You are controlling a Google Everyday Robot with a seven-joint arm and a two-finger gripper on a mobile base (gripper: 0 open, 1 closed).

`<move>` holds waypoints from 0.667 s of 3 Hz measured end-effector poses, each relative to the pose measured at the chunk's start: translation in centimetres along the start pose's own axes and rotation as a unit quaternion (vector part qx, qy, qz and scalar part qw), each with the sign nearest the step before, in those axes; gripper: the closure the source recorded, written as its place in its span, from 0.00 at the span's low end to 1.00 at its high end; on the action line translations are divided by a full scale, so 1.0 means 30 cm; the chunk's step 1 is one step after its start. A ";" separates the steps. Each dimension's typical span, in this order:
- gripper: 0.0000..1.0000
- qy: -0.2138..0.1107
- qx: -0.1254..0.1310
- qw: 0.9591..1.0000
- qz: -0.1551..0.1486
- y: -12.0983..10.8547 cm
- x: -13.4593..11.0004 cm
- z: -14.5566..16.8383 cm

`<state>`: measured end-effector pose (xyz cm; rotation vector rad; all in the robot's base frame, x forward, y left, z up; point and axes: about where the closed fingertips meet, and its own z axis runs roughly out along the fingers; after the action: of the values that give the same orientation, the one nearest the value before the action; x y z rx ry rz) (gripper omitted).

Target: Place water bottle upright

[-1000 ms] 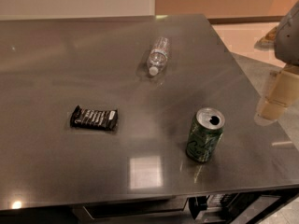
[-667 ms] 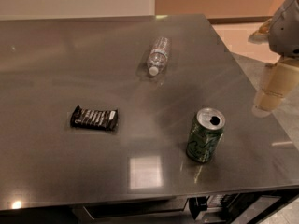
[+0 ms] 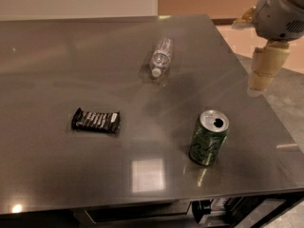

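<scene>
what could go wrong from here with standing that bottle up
The water bottle lies on its side on the smooth table; being round, it may roll if nudged off-centre. The gripper hangs by the table's right edge, and the open can stands near the front right; a low, wide sweep toward the bottle could clip it.

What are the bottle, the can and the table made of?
The bottle: see-through, likely clear plastic, white cap. The can: probably metal, shiny silver top, green printed side. The table: looks like brushed metal, mirrors lights. The gripper hangs by the table's right edge, beige, maybe plastic.
</scene>
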<state>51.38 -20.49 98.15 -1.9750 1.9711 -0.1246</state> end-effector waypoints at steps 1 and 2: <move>0.00 -0.014 -0.003 0.998 -0.062 -0.107 -0.031 0.057; 0.00 -0.031 -0.005 0.992 -0.125 -0.201 -0.063 0.135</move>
<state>58.28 -18.06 96.52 -2.1977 1.6834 -0.1139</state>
